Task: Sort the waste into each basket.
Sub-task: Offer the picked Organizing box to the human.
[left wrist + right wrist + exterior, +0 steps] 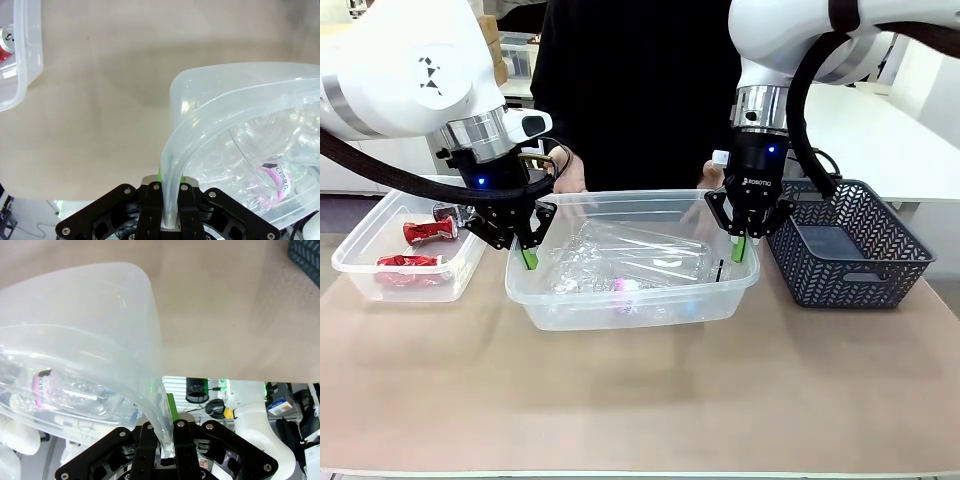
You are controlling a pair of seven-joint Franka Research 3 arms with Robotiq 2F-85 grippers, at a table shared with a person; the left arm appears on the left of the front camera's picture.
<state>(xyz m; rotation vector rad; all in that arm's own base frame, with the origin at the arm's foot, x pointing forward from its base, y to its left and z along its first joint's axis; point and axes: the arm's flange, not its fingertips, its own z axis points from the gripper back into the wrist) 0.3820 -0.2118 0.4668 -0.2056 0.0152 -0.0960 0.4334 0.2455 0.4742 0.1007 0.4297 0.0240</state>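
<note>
While clamped by two grippers' fingers [154, 200], one tub [632, 205], three cans [429, 231].

Table [640, 400] — two baskets [630, 290] on it.

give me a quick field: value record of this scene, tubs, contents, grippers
middle tub: clear, holds clear plastic bottles
left tub: clear, holds crushed red cans
grey basket: lattice walls, empty
left gripper: shut on middle tub's left rim
right gripper: shut on middle tub's right rim
person's hand: behind middle tub, near far rim
</note>
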